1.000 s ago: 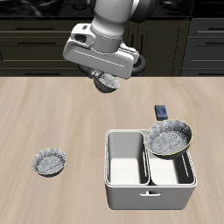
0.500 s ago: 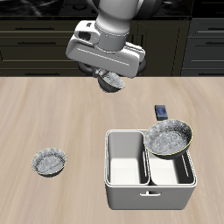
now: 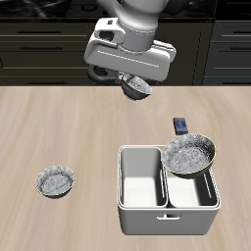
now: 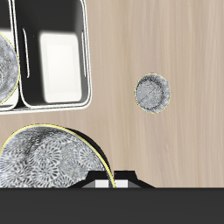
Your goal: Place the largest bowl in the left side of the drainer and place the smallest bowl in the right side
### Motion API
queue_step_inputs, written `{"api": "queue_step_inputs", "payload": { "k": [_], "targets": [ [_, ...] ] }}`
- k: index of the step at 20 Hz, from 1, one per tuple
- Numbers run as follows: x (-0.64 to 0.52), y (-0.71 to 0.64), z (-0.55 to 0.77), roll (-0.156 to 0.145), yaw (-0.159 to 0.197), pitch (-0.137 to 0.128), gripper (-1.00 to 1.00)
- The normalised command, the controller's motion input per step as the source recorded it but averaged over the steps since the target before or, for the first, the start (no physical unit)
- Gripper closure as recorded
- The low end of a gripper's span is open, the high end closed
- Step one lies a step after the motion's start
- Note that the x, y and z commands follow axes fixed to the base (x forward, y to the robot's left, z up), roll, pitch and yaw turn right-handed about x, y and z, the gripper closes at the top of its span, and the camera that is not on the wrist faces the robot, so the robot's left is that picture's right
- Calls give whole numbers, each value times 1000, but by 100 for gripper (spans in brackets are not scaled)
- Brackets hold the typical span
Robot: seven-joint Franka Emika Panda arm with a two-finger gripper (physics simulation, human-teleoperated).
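Note:
My gripper [image 3: 137,82] hangs high over the back of the table, shut on the rim of the smallest bowl [image 3: 138,88], a tiny grey-blue patterned bowl. In the wrist view that bowl [image 4: 48,162] fills the space just beside the fingertips [image 4: 112,180]. The largest bowl [image 3: 189,155] lies tilted across the rim of the drainer's [image 3: 147,218] left side, partly overhanging it. In the wrist view only an edge of that bowl [image 4: 5,74] shows at the drainer [image 4: 87,61]. The drainer's right side holds nothing.
A mid-sized matching grey bowl [image 3: 56,181] [image 4: 152,93] sits on the table away from the drainer, near the front edge. A small dark blue object [image 3: 181,125] lies just behind the drainer. Dark cabinets run behind the table.
The gripper has carried the small bowl sideways along the back of the table, nearer to the drainer's line, and slightly higher. Both other bowls stayed put.

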Motion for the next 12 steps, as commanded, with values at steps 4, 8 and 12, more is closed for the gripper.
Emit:
{"api": "queue_step_inputs", "payload": {
  "k": [4,8,12],
  "targets": [
    [176,92,147,26,54,1,100],
    [173,69,55,17,62,-1,100],
    [257,9,-11,-18,54,-44,100]
  ]
}}
